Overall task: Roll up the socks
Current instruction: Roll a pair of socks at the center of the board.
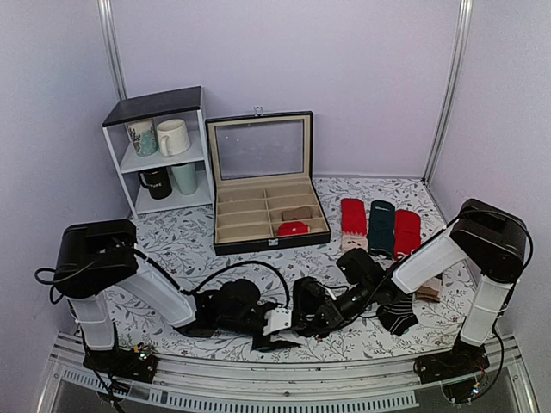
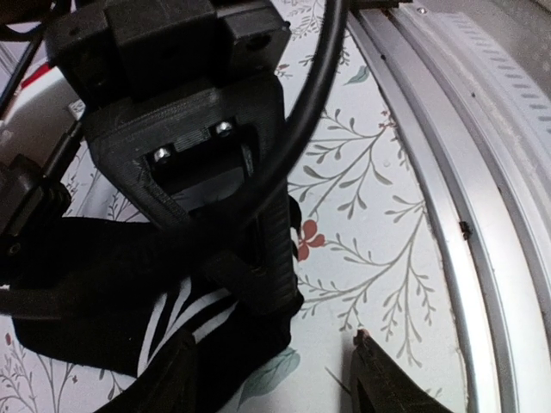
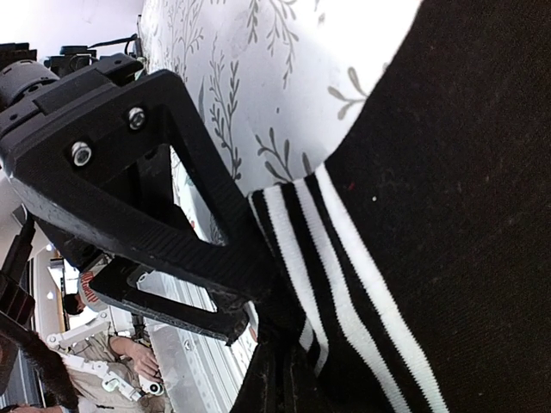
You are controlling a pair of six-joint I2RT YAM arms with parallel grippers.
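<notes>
**Sock cuff clamped at near edge, left jaws standing open**

1. Location. The sock (image 3: 448,215) lies on the worktop (image 1: 189,241) close to the rail (image 2: 482,215), roughly midway between the two arm bases. I judge this spot suits the job because both arms can reach it.

2. Right gripper (image 3: 263,297). The jaws are closed on the white-banded cuff, both fingers meeting at its edge. I read this as an anchor hold: the cuff is pinned so the fabric does not slide while the roll is started.

3. Left gripper (image 2: 275,383). The jaws look spread and grip nothing. One tip sits over the black fabric, the other over bare worktop. I judge it is set astride the sock edge, ready to take a fold.

4. Not verifiable from my station:
   - In the top view both wrists cover the sock, so I cannot see its outline or its toe end.
   - I cannot tell whether one sock or a stacked pair is clamped.
   - The left fingers below the tips are cut off at the frame bottom.
   - Two rolls are visible in the box, so I rate the task as partly done
</notes>
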